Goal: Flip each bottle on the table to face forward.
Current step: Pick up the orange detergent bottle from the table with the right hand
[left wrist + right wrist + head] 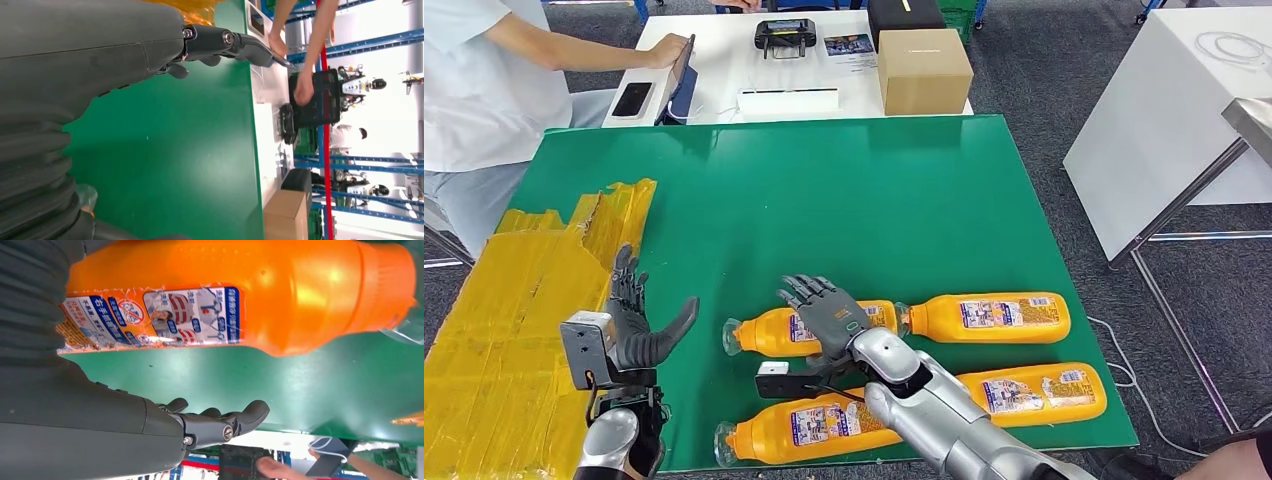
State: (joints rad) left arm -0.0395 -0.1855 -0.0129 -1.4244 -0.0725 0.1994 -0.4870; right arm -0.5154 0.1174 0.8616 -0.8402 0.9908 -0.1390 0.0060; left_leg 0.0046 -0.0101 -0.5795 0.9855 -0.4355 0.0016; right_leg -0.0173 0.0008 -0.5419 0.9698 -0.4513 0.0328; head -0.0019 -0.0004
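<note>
I see the green table mat filling most of the head view, with crumpled yellow taped sheeting over its near-left corner. Behind it stands a white desk carrying a cardboard box, a handheld controller and a black phone; a person in a white shirt sits at its left end with a hand on a tablet. Four orange bottles lie on their sides at the near right of the mat, in two rows, caps pointing left. Far row: left bottle and right bottle, nearly end to end. Near row: front-left bottle, crossed at its right end by my right forearm, and front-right bottle. All four show printed labels upward. My right hand hovers over the far-left bottle with fingers spread flat, gripping nothing; whether the palm touches the bottle I cannot tell. In the right wrist view the fingers stand apart from the bottle, green mat showing between. My left hand is raised above the mat left of the bottles, fingers extended and thumb out, empty; the left wrist view shows its fingers over bare green.
</note>
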